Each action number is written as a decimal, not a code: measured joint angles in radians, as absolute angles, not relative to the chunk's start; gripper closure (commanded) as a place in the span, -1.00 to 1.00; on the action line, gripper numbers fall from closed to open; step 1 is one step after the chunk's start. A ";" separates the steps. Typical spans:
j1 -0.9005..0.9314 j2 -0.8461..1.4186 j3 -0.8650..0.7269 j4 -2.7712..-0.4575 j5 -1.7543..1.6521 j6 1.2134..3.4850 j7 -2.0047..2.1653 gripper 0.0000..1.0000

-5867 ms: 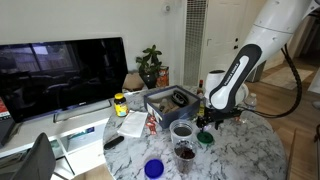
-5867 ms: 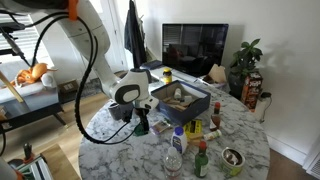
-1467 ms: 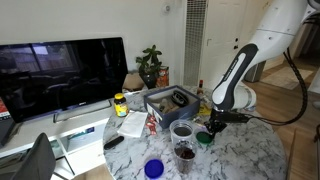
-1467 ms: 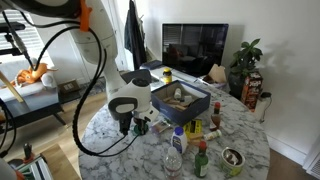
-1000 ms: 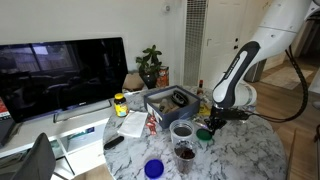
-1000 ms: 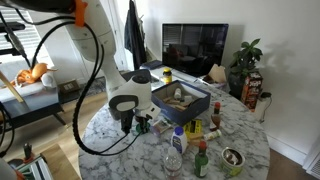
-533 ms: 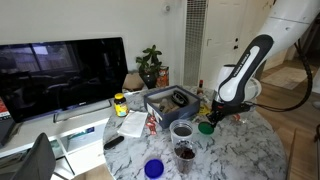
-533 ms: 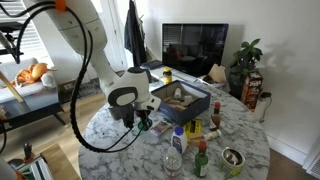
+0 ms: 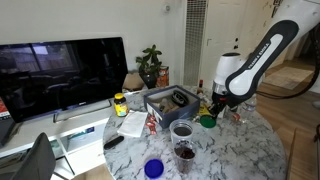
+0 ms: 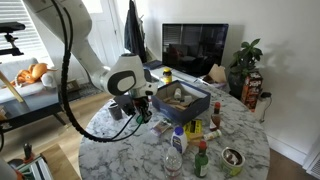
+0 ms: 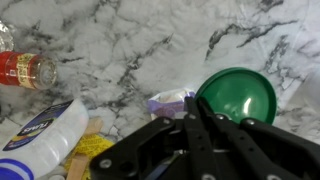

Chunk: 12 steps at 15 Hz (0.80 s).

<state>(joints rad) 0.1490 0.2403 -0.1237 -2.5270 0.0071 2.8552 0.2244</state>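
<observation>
Holding one green bowl, two bottles nearby

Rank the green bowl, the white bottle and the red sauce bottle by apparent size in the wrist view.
1. Green bowl, though it is held at the gripper, near the camera, which inflates it.
2. White bottle, nearly as large and cut off by the frame, so these two are unsure.
3. Red sauce bottle, smallest.

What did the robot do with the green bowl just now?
The gripper lifted the green bowl off the marble table and carried it up and toward the gray box. It grips the bowl by the rim. The two glasses, the blue bowl and the TV stayed where they were.
</observation>
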 measured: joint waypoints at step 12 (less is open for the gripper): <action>0.145 0.157 -0.055 -2.512 -0.058 2.813 0.147 0.97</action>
